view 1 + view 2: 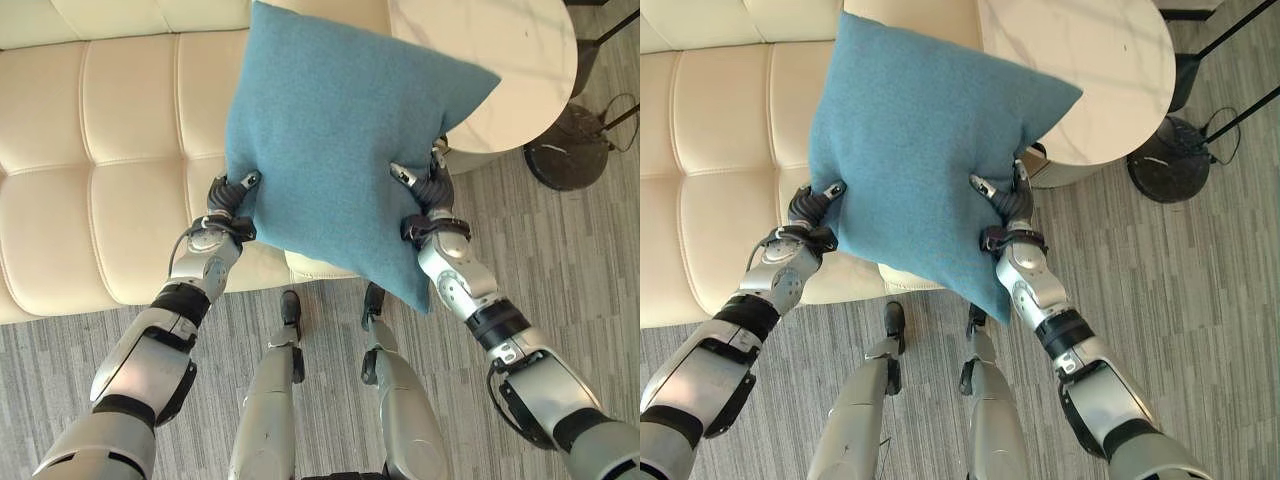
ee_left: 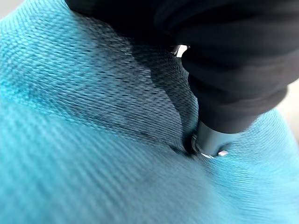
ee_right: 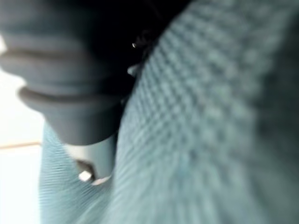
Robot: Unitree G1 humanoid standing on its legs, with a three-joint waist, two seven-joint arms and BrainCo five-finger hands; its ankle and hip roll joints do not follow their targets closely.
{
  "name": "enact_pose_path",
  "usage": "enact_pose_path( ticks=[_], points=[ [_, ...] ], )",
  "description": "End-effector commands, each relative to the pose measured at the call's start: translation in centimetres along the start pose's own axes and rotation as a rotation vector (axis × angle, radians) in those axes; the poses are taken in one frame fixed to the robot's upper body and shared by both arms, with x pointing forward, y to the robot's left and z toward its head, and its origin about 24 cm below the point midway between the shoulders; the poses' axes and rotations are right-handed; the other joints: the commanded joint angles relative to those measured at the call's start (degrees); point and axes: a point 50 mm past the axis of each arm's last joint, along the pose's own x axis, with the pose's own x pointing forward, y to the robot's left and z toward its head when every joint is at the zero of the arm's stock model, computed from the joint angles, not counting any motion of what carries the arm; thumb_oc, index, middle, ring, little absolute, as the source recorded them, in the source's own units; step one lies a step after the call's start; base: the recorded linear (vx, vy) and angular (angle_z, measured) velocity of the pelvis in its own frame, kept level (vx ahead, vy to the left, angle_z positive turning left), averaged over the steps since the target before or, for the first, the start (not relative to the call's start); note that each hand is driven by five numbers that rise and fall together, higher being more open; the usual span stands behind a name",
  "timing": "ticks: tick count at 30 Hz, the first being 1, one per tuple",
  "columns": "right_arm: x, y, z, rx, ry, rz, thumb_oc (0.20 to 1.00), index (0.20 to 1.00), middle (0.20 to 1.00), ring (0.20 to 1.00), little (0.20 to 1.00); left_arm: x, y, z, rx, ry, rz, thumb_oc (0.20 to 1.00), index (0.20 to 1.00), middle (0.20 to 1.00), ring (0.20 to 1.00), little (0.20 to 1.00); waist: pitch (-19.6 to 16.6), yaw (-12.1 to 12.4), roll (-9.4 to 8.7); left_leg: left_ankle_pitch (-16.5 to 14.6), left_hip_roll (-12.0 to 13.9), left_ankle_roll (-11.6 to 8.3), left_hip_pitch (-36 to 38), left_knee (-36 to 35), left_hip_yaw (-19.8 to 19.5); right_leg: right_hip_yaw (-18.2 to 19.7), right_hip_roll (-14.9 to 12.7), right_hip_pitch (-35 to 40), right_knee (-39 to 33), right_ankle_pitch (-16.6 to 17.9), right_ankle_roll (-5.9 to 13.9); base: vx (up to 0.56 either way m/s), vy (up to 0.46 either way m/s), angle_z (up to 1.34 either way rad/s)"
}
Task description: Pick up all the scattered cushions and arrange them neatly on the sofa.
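Left eye view first: a blue cushion is held up in the air in front of the robot, turned so it hangs corner-down like a diamond, over the front edge of the cream sofa. The left hand has the cushion's left edge, thumb on the near face and the fabric dented in where it pinches. The right hand does the same on the right edge, with a silver-tipped finger pressed into the cloth. Behind the cushion's upper right corner sits a round white marble-look table, with a dark round lamp base on the grey striped floor past it.

Right eye view: same scene, the cushion sits between both hands, clear of the sofa seat, its lowest corner hanging just beside the right forearm.

Left wrist view: very close up, woven blue fabric all around, and a silver finger or thumb digging into a crease under the dark cover, so that hand is clamped on the cushion.

Right wrist view: pretty blurry, but I think that's the dark ribbed cover with a silver finger pushed against the blue-grey weave, pale sofa showing at the edge. Looks like it's gripping too.
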Motion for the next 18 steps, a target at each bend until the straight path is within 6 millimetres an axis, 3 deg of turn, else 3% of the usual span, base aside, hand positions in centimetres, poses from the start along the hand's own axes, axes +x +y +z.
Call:
enact_pose_path(
  ticks=[1,6,14,18],
  points=[
    [-2.1,6.4,-2.1,0.066,0.071,0.316,0.2,0.2,0.2,0.2,0.2,-2.1,-12.2,-2.5,-0.291,0.057,-0.479,0.2,0.2,0.2,0.2,0.2,-6.75,-0.81,3.93,1.1,1.79,-4.09,1.79,-7.2,-5.06,-1.54,-1.17,3.01,0.91,-8.05,4.3,0.04,0.002,-0.06],
    [-2.4,6.2,-2.7,0.091,0.098,0.304,0.2,0.2,0.2,0.2,0.2,-3.9,-15.8,-1.8,-0.437,0.035,-0.587,0.2,0.2,0.2,0.2,0.2,-6.51,-0.8,4.01,0.88,1.5,-4.07,3.58,-8.13,-5.01,-1.45,-1.3,4.28,0.54,-7.97,4.31,0.0,-0.007,0.03],
    [-2.4,6.1,-2.8,0.241,0.113,0.296,0.2,0.2,0.2,0.2,0.2,-4.5,-16.8,-3.0,-0.508,0.091,-0.59,0.2,0.2,0.2,0.2,0.2,-5.16,-0.87,4.26,1.09,1.5,-3.97,3.73,-8.08,-4.89,-1.38,-1.33,4.02,0.89,-7.76,4.21,-0.01,-0.003,0.0],
    [-2.2,5.4,-3.2,0.305,0.155,0.289,0.2,0.2,0.2,0.2,0.2,-5.2,-16.4,-3.5,-0.48,0.119,-0.633,0.2,0.2,0.2,0.2,0.2,-5.43,-0.48,4.93,1.43,1.57,-3.89,4.99,-8.83,-5.15,-1.58,-1.23,4.98,0.85,-8.11,4.23,0.0,0.0,0.0]
  ],
)
